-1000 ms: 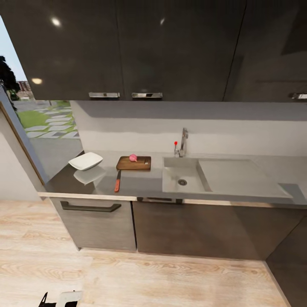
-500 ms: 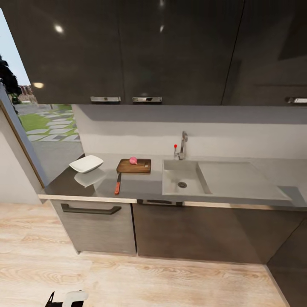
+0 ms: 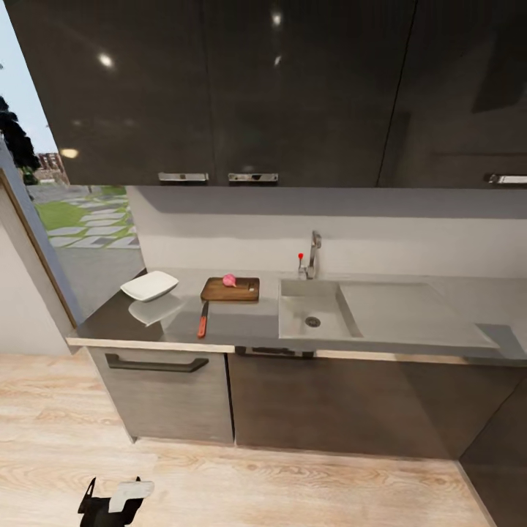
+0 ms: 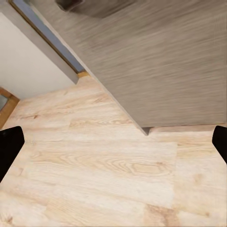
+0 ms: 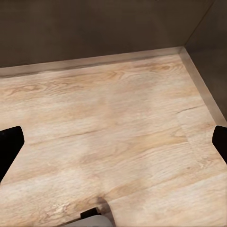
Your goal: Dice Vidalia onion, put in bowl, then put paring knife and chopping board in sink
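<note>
The pinkish Vidalia onion (image 3: 229, 280) rests whole on the brown chopping board (image 3: 231, 290), which lies on the dark countertop (image 3: 249, 326) left of the steel sink (image 3: 315, 311). In front of the board lies the paring knife (image 3: 202, 320), its red-orange handle toward the counter's front edge. The white square bowl (image 3: 150, 285) stands at the counter's far left. Low over the wooden floor and far from the counter, my left gripper (image 4: 113, 146) is open with nothing between its fingers. My right gripper (image 5: 113, 144) is likewise open over the floor.
A chrome tap (image 3: 313, 256) with a red knob stands behind the sink, and a flat drainboard (image 3: 410, 311) extends to its right. Dark wall cabinets (image 3: 219, 88) hang above. Base cabinets with a bar handle (image 3: 155, 363) stand below. A window (image 3: 66, 212) lies left. Part of my left arm (image 3: 110, 501) shows.
The whole picture has shifted down a little and the counter looks slightly smaller, so the camera has moved. The onion, board, knife and bowl keep their places.
</note>
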